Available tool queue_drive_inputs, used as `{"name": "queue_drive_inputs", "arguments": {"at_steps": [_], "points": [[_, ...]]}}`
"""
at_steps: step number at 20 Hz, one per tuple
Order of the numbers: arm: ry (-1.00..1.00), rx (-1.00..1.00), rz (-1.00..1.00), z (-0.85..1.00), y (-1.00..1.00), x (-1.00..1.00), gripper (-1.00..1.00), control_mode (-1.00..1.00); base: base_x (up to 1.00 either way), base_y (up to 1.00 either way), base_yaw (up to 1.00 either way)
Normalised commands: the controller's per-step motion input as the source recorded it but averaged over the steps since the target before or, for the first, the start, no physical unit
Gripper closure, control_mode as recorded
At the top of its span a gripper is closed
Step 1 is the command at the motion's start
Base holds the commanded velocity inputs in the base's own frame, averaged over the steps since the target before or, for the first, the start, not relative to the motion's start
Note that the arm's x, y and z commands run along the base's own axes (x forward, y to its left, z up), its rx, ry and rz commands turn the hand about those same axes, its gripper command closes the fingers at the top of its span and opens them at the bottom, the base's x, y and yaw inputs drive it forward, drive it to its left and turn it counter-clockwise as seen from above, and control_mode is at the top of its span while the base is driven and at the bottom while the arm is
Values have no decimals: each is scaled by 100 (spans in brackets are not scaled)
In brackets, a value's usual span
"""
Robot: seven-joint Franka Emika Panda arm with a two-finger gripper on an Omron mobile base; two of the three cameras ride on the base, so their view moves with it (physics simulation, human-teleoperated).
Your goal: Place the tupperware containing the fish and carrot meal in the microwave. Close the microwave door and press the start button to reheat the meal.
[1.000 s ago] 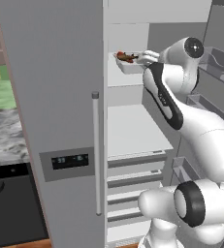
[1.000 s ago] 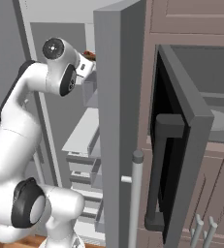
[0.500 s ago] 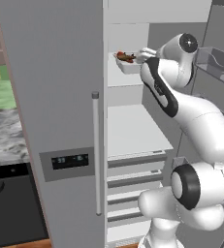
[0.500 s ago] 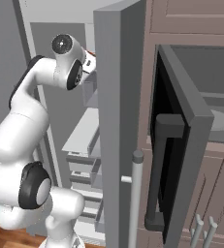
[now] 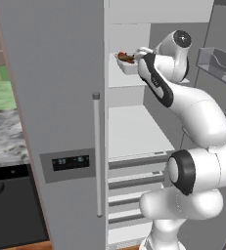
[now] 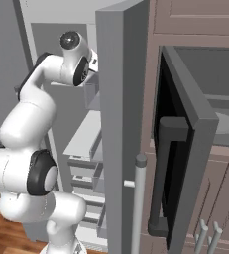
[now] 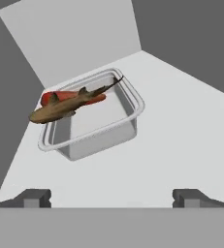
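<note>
While the claw (image 7: 111, 196) hangs released near the tupperware (image 7: 91, 116) on the fridge shelf (image 7: 181, 126), grasping its rim looks next.

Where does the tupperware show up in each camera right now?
Left base view: tupperware upper centre, on the upper fridge shelf, beside the arm's wrist.
Right base view: I cannot make it out.
Hand view: tupperware centre-left, ahead of the open gripper.
Shared landmark: that white fridge shelf.
</note>
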Motion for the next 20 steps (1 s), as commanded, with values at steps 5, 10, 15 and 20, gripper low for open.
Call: {"name": "queue_drive_inputs", "arguments": {"at_steps": [5, 10, 15, 20], "points": [[7, 3, 0, -15, 0, 31, -100, -100, 0, 0, 0], [2, 7, -1, -12, 0, 35, -100, -100, 0, 0, 0], [0, 9, -2, -8, 0, 29, -100, -100, 0, 0, 0], [3, 2, 0, -9, -3, 35, -100, -100, 0, 0, 0]]}}
